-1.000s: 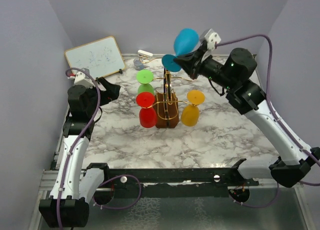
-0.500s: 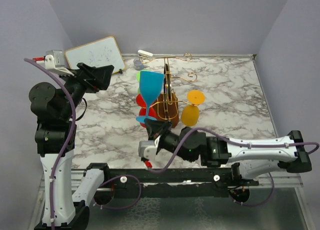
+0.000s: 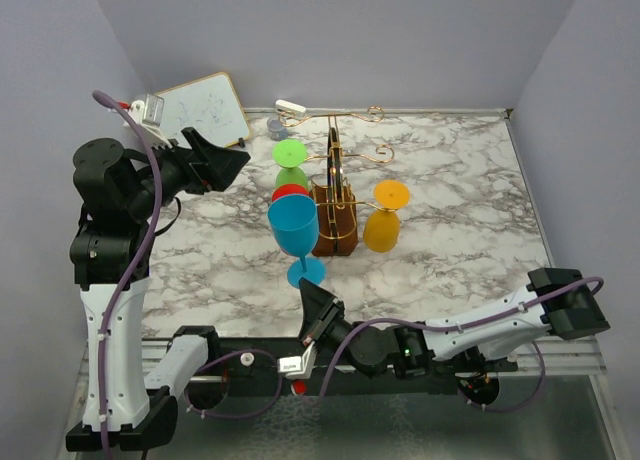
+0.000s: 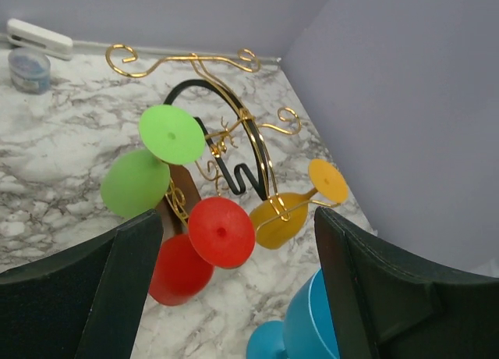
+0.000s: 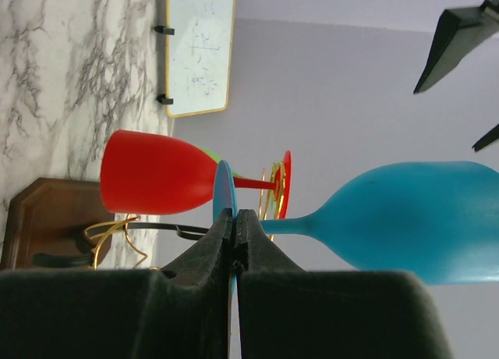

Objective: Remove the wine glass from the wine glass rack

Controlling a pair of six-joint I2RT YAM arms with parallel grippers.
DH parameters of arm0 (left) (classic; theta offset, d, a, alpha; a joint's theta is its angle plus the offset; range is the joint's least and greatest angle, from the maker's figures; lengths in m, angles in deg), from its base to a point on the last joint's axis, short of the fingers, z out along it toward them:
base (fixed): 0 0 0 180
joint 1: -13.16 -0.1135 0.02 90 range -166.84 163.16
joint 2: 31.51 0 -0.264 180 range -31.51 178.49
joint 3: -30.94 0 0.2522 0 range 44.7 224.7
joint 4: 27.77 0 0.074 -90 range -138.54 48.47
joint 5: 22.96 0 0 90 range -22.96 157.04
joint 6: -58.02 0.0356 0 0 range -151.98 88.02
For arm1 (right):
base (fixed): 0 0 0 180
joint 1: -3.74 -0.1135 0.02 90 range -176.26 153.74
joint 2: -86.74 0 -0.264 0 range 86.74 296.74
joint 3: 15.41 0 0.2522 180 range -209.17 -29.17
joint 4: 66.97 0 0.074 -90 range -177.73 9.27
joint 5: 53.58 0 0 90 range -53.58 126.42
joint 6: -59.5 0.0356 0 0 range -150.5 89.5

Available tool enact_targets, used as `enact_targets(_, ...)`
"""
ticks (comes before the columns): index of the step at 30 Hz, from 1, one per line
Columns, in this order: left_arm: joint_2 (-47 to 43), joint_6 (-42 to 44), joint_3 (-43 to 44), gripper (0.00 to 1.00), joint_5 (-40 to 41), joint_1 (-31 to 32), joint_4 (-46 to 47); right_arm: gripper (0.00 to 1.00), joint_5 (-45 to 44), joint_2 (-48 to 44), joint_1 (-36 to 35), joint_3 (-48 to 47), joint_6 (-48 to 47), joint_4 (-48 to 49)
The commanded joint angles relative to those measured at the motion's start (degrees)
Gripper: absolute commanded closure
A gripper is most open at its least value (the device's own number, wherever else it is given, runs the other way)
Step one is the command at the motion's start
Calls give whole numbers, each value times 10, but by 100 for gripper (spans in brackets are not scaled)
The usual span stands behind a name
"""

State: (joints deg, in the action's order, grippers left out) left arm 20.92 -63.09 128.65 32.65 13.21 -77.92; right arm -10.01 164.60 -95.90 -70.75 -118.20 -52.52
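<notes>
The wine glass rack (image 3: pixel 333 220) is a brown block with a gold wire frame (image 4: pixel 251 144) at mid-table. Green (image 3: pixel 290 154), red (image 3: pixel 290 193) and orange (image 3: pixel 385 215) glasses hang on it upside down. A blue wine glass (image 3: pixel 294 227) is held upright, off the rack, just in front and to the left of it. My right gripper (image 3: pixel 313 298) is shut on the thin edge of its foot (image 5: pixel 224 189); its bowl (image 5: pixel 413 218) points away. The foot is clear of the table. My left gripper (image 3: pixel 225 165) is open and empty, raised left of the rack, and looks down on the glasses (image 4: pixel 222 230).
A whiteboard (image 3: pixel 190 110) leans at the back left. A white eraser (image 3: pixel 290 107) and a small grey jar (image 3: pixel 275 130) lie by the back wall. Purple walls close in the marble table (image 3: pixel 450 250) on three sides.
The right arm swung from high at the back right down to the near edge, carrying the blue glass off the rack to its front left. The left arm rose and leaned toward the rack.
</notes>
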Motion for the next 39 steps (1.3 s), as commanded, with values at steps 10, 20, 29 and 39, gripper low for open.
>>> enact_targets(10,-89,67,-122,26,-132,60,-26,99,-37,68,-10,1,-42,27)
enact_targets(20,-100,144,-133,34,-84,106,-102,99,-40,95,-10,12,-45,28)
enact_targets(29,-93,168,-154,35,-11,121,-138,99,-32,88,-10,62,-123,110)
enact_targets(39,-80,174,-158,49,-23,132,-139,99,-35,92,-10,71,-144,121)
